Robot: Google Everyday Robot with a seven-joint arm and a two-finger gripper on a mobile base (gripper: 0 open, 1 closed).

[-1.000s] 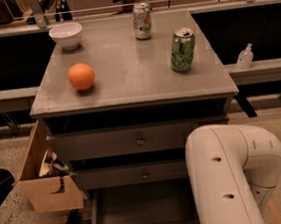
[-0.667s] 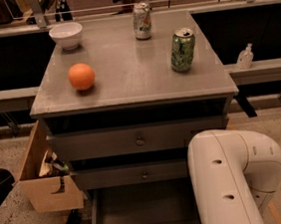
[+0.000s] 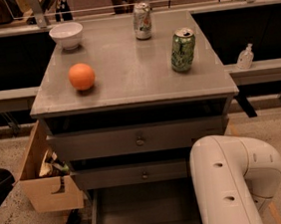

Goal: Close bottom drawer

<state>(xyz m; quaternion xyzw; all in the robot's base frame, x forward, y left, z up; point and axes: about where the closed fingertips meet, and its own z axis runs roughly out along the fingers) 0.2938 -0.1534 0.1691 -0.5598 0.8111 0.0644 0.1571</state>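
Camera view: you are looking down on the grey bench (image 3: 128, 88), which is carrying an orange (image 3: 81, 76), a white bowl (image 3: 67, 34), a silver can (image 3: 142, 20) and a green can (image 3: 182, 49), all standing apart from one another. Below its top, the upper drawer (image 3: 109, 143) and the middle drawer (image 3: 112, 177) are each showing a small knob. The bottom drawer (image 3: 140, 209) is lying pulled out toward you, its shallow tray running off the lower edge, its front hidden. The white arm (image 3: 233, 184) is bending over the tray's right side. The gripper is lying outside this view, so you cannot tell whether it is released or grasping anything. A cardboard box (image 3: 51, 191) is sitting just left of the drawers.
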